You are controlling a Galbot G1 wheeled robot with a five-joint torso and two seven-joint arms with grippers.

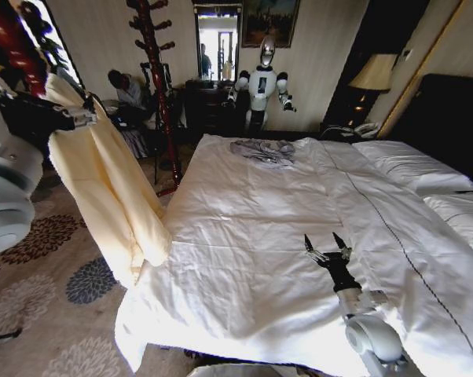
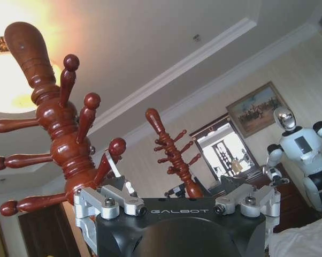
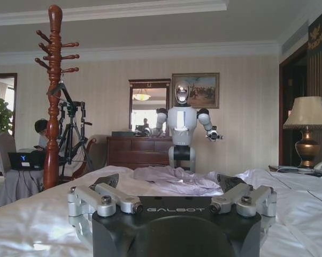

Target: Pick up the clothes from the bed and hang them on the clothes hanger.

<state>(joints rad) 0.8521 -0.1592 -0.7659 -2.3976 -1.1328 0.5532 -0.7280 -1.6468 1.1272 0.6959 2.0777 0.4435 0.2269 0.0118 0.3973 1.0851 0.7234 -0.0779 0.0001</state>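
I see pale striped walls (image 3: 246,123) under a white cornice (image 3: 150,10). A dark dresser (image 3: 137,151) stands at the far wall below a mirror (image 3: 148,106), with a framed painting (image 3: 196,90) just beside it. An unlit lamp (image 3: 307,128) stands near the dark headboard (image 1: 449,118). Floral carpet (image 1: 56,314) covers the floor, and a red-brown coat stand (image 3: 53,96) rises off the bed's far corner.

The shirt (image 1: 107,188) hangs at my left, beside the bed (image 1: 244,259). A smaller garment (image 1: 264,151) lies on the bed's far end. The coat stand (image 1: 159,86) is behind, left of it.
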